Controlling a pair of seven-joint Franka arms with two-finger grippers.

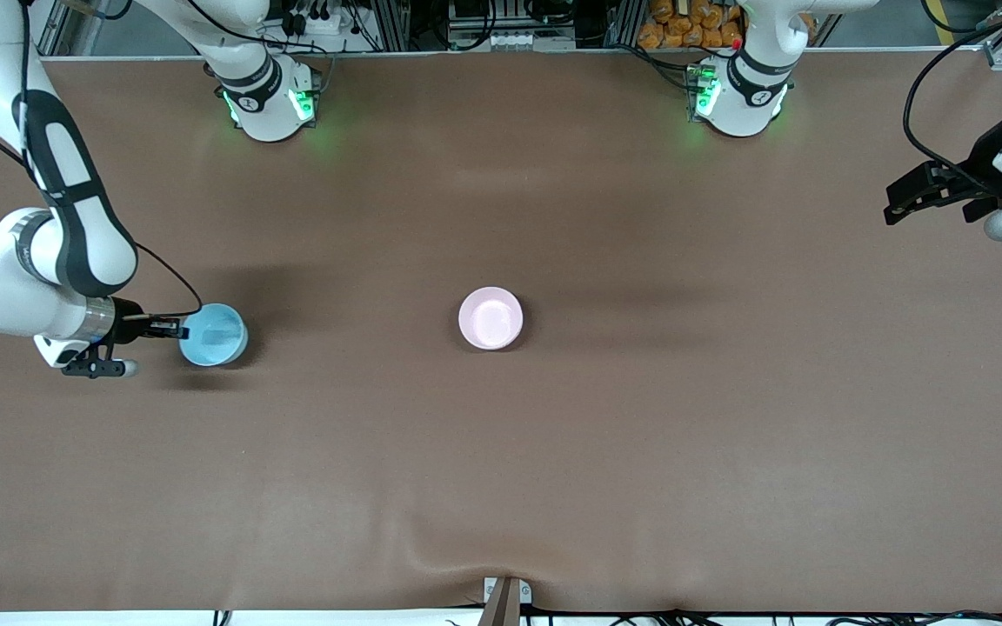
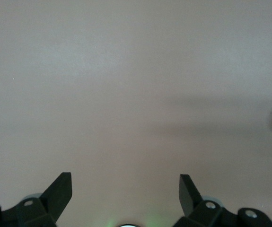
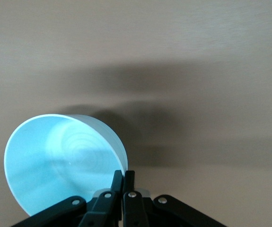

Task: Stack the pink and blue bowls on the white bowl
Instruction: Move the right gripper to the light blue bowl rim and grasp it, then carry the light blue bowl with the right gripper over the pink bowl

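My right gripper point(image 1: 181, 329) is shut on the rim of the light blue bowl point(image 1: 214, 335) at the right arm's end of the table. In the right wrist view one finger sits inside the blue bowl point(image 3: 55, 161) and one outside, and the right gripper point(image 3: 124, 174) pinches its wall. The pale pink bowl point(image 1: 490, 318) stands upright in the middle of the table, apart from both grippers. The white bowl is hidden. My left gripper point(image 1: 894, 209) waits open over the left arm's end of the table. The left gripper point(image 2: 126, 176) has nothing between its fingers.
The brown table cover point(image 1: 553, 452) has a wrinkle near its front edge, by a small metal bracket point(image 1: 502, 598). The arms' bases point(image 1: 270, 104) point(image 1: 740, 100) stand along the edge farthest from the front camera.
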